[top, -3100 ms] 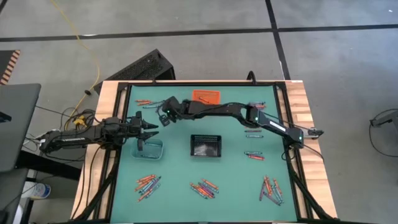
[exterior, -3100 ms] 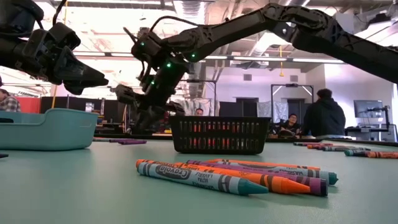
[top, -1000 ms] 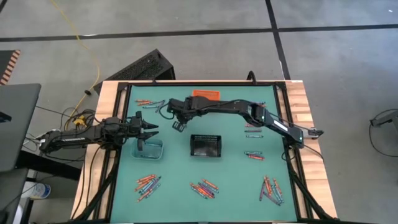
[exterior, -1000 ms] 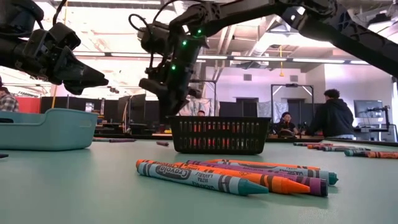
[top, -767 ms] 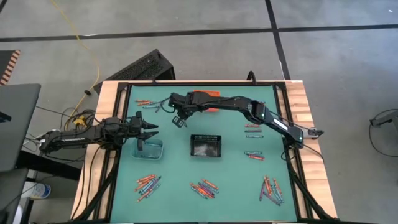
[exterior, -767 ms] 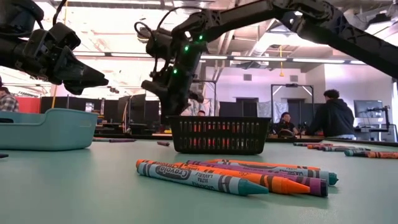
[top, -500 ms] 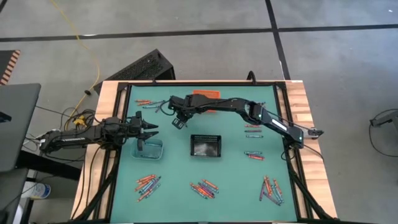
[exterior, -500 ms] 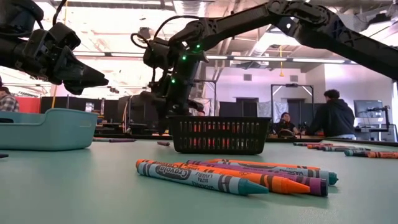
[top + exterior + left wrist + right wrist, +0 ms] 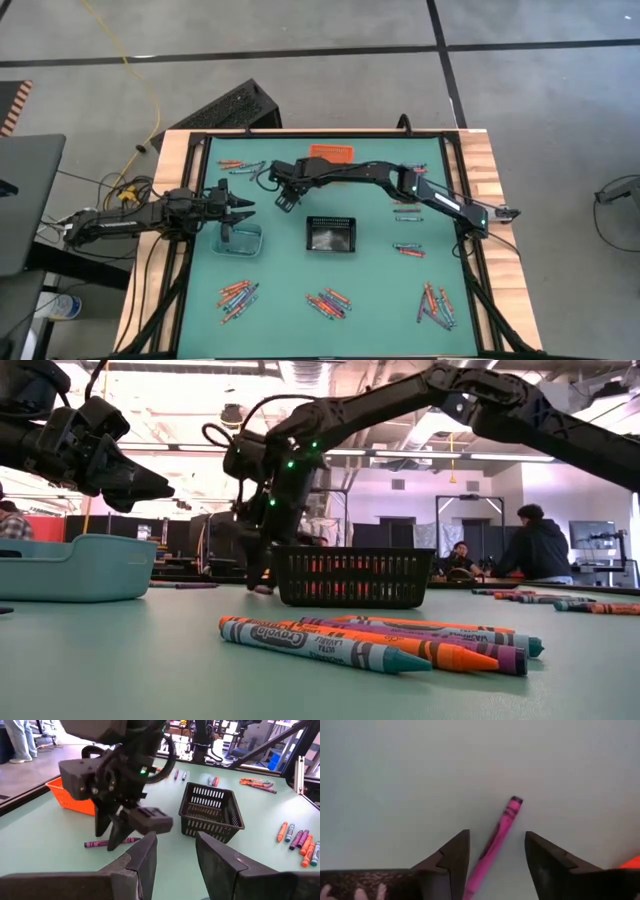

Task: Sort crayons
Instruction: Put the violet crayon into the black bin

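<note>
Jaws of my right gripper (image 9: 494,855) stand released, straddling a pink crayon (image 9: 498,835) lying on the green tabletop (image 9: 395,780) beside the orange bin (image 9: 70,796). My left gripper (image 9: 175,852) hovers, jaws parted, above the teal bin (image 9: 240,240).

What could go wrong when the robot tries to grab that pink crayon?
The right gripper is open right over the pink crayon, which lies slanted between the fingers. If they close off-centre, the round crayon could roll or skid away across the table. The fingertips sit very near the table, so pushing lower might scrape it. The orange bin is close by, and the arm could bump it while lifting.
</note>
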